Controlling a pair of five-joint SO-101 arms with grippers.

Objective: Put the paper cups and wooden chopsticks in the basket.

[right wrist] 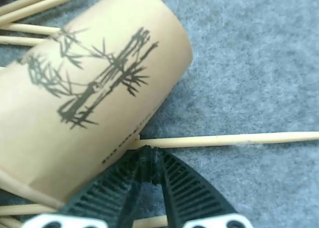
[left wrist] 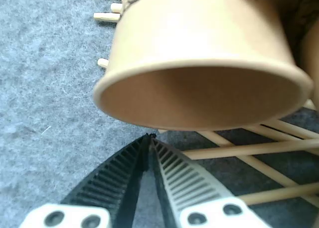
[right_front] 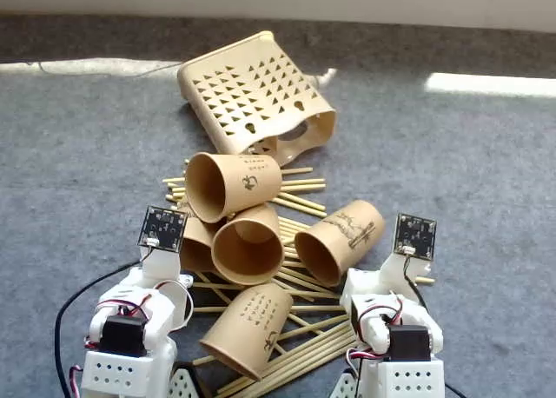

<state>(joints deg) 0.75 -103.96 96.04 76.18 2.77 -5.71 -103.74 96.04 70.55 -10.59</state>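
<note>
Wooden chopsticks [right_front: 304,186] lie half buried under the paper cups [right_front: 248,244] — the left arm's camera board [right_front: 163,228] hides part of the leftmost cup [right_front: 198,247].

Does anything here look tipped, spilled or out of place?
Yes. The basket lies tipped over beyond the pile, a perforated wall facing up and its opening turned sideways, so nothing could be dropped in. The paper cups lie on their sides over scattered wooden chopsticks.

Cup markings: no readable text
A paper cup [right wrist: 75,118] carries a dark bamboo drawing with a thin line of lettering beside it — too small to read; another cup [right_front: 252,328] shows similar dark marks, equally illegible.
</note>
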